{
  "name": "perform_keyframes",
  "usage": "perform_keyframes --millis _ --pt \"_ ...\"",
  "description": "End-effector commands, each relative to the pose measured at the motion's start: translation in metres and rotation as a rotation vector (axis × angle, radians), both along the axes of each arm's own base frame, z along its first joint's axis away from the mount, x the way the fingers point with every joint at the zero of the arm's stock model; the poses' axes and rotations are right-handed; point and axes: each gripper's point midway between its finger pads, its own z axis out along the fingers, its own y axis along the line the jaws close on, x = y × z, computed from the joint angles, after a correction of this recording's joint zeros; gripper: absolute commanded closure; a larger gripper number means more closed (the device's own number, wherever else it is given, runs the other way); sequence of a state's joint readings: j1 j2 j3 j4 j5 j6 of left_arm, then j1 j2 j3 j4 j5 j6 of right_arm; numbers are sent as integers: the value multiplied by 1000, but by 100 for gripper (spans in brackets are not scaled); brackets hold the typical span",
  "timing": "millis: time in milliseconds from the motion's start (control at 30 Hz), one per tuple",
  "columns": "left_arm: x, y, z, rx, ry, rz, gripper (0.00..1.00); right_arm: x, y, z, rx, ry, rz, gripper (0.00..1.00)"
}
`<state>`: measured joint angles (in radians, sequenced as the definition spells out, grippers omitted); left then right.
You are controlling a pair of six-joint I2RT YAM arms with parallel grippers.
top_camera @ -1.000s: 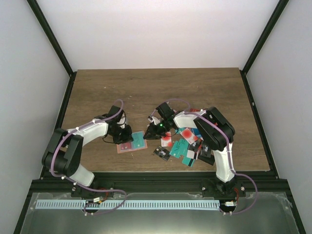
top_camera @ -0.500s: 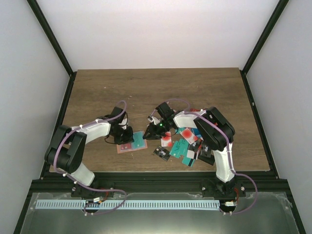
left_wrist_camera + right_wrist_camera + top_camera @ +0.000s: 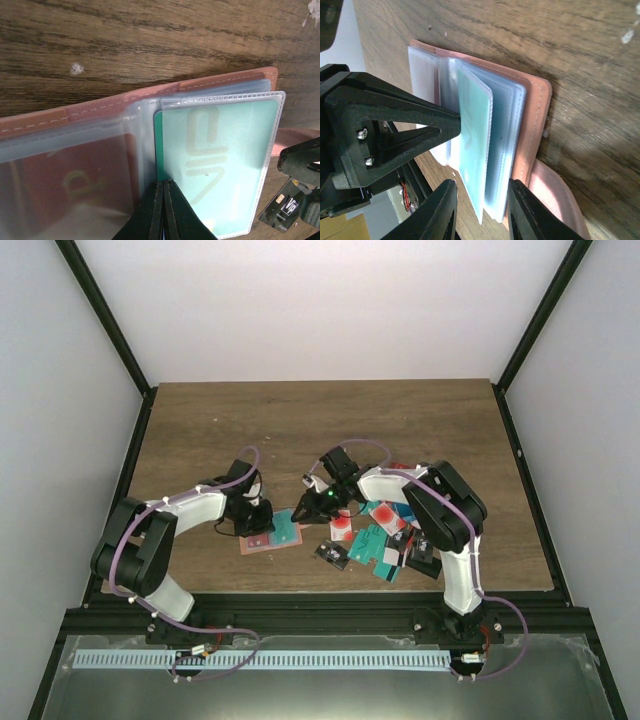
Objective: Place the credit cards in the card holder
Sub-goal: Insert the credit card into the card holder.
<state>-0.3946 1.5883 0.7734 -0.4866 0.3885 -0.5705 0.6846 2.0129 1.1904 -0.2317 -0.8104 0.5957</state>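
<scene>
Centre tabletop (image 3: 300, 420): left tool (image 3: 162, 187), closed, pins card holder (image 3: 220, 80) leaves open; right tool (image 3: 481, 186), spread, straddles the pocketed teal credit card (image 3: 225, 150), probably seating it.

Wooden table (image 3: 320, 425), white walls (image 3: 320, 300) — black corner posts (image 3: 104, 312), grey rail (image 3: 300, 660)

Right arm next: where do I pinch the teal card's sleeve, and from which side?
Pinch the sleeve at its free outer edge, coming in from the side of the holder opposite the spine. It stands fanned up, edge-on between the right gripper's open fingers. The left gripper presses the pages down at the spine, so that outer edge is probably the only part free to grab.
</scene>
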Motion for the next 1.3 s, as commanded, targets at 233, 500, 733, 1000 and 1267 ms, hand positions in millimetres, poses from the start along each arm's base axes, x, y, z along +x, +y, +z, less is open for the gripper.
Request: perform_keyframes --millis 233,500,733,1000,1267 --pt "-13 12 -16 63 33 -6 96 -8 17 19 65 -9 43 69" --pt "-14 12 -15 59 30 -8 96 -11 21 13 56 6 50 69" --pt "-13 12 -15 59 27 -8 96 -12 21 8 46 13 51 69" --pt "-12 11 -14 59 24 -10 96 -14 24 5 47 18 63 69" --pt "-12 11 -15 58 24 -16 96 -16 32 12 68 7 84 69"
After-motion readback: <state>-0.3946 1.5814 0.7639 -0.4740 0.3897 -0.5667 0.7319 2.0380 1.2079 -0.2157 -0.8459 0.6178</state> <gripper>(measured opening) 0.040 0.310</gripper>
